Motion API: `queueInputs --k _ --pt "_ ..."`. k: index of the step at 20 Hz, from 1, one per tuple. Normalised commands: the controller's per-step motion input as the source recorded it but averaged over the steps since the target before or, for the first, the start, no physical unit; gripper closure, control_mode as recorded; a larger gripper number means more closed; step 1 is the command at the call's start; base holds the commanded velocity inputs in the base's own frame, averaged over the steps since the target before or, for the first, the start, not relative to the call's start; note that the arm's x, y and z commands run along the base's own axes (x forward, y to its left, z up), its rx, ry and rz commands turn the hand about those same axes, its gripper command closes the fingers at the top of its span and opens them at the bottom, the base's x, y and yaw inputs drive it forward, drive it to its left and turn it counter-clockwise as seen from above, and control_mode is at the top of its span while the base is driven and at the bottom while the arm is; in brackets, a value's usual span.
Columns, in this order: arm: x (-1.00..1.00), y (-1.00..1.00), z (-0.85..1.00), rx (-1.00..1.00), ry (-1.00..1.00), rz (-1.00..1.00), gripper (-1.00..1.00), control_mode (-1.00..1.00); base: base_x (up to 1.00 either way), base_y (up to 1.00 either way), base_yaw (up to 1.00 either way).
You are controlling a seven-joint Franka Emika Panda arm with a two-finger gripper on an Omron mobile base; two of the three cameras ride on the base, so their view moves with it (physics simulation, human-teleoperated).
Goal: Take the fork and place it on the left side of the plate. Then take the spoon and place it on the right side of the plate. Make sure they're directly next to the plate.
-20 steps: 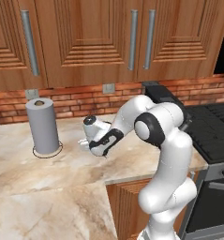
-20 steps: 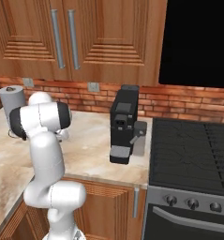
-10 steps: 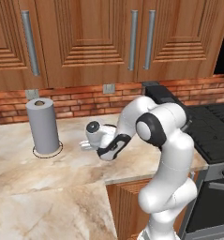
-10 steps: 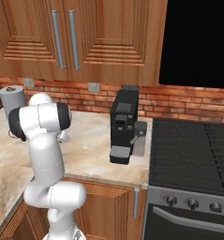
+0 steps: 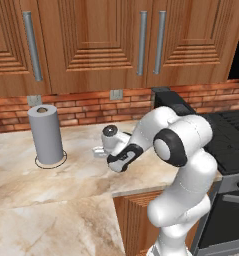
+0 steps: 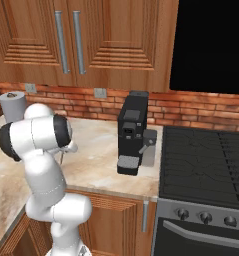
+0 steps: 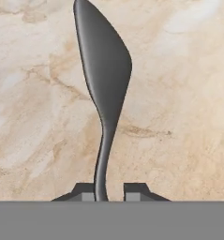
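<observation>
Marble counter [image 7: 188,93] spreads behind the spoon [image 7: 106,70], whose handle is pinched between the gripper [image 7: 109,190] tips at bottom center.

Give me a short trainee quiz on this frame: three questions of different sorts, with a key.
1. True or false: the grey paper towel roll stands upright on the beige marble counter.
2. In the hand view, what rises from between the jaws? A) a tined fork B) a slim grey metal spoon C) a knife
3. Which appliance stands on the counter just left of the black stove?
Key: 1 true; 2 B; 3 the black coffee machine.
</observation>
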Motion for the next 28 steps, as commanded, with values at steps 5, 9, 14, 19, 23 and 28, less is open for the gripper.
queueInputs --k 5,9,14,19,23,28 --pt "-0.61 -0.27 0.61 0.02 0.04 -0.07 1.0 -1.0 0.0 0.0 0.0" --pt "-0.7 -0.25 0.7 0.0 0.06 -0.08 1.0 -1.0 0.0 0.0 0.0" --pt "-0.68 -0.27 0.72 0.0 0.12 -0.08 1.0 -1.0 0.0 0.0 0.0" --pt "-0.65 -0.39 0.66 -0.06 0.17 -0.11 1.0 -1.0 0.0 0.0 0.0" --pt "-0.63 -0.59 0.55 -0.08 0.15 -0.19 1.0 -1.0 0.0 0.0 0.0" --pt "-0.59 -0.64 0.32 -0.02 0.02 -0.18 1.0 -1.0 0.0 0.0 0.0"
